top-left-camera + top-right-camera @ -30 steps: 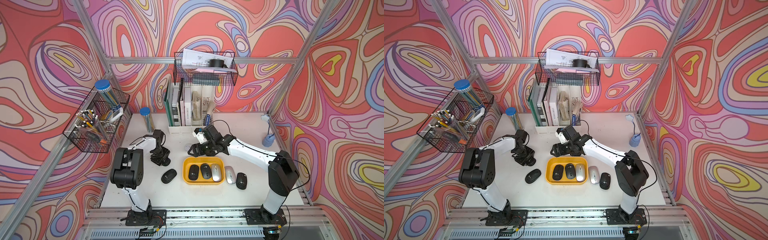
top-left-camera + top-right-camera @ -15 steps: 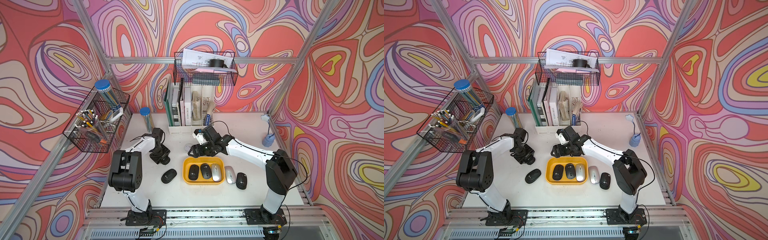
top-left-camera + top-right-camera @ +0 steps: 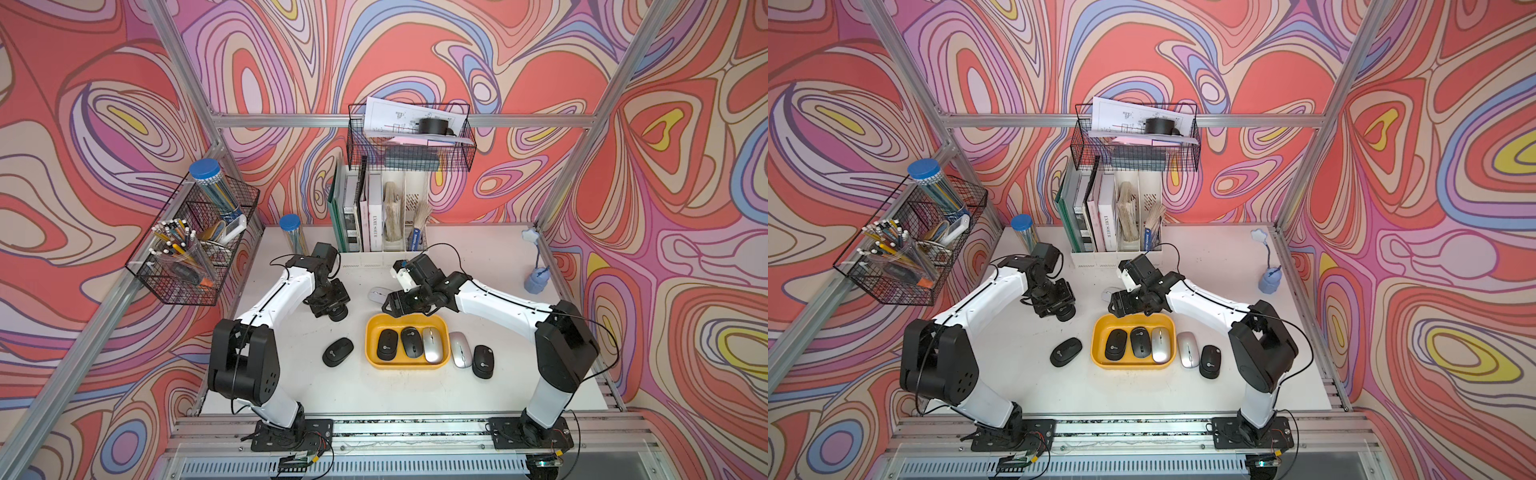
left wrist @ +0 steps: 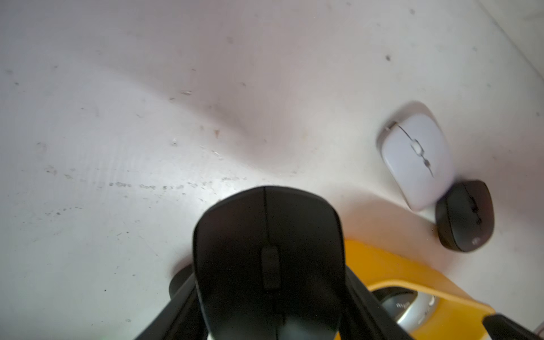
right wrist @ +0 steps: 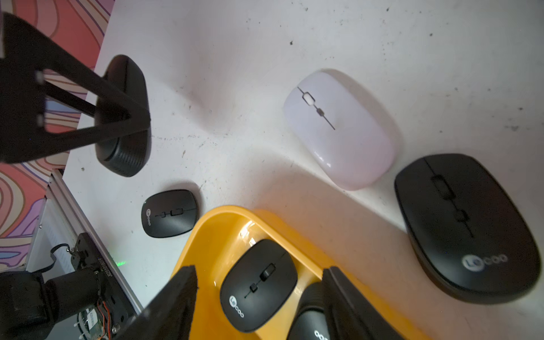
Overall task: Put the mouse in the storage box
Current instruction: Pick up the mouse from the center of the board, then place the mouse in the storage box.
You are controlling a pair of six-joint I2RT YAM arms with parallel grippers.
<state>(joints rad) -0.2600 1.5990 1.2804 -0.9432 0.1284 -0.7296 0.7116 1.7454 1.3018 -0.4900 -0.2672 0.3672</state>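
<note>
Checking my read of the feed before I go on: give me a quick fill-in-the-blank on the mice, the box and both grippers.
1. The storage box holds ___ mice.
2. The left gripper is shut on a ___ mouse.
3. The box's one non-black mouse is ___.
4. The right gripper hangs over the box with its jaws ___.

Missing words: three; black; silver; open.

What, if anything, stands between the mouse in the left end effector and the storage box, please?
Nothing lies on the table between the held black mouse and the yellow box. The right end effector, though, hovers open at the box's far edge, and three mice fill much of its floor.
</note>
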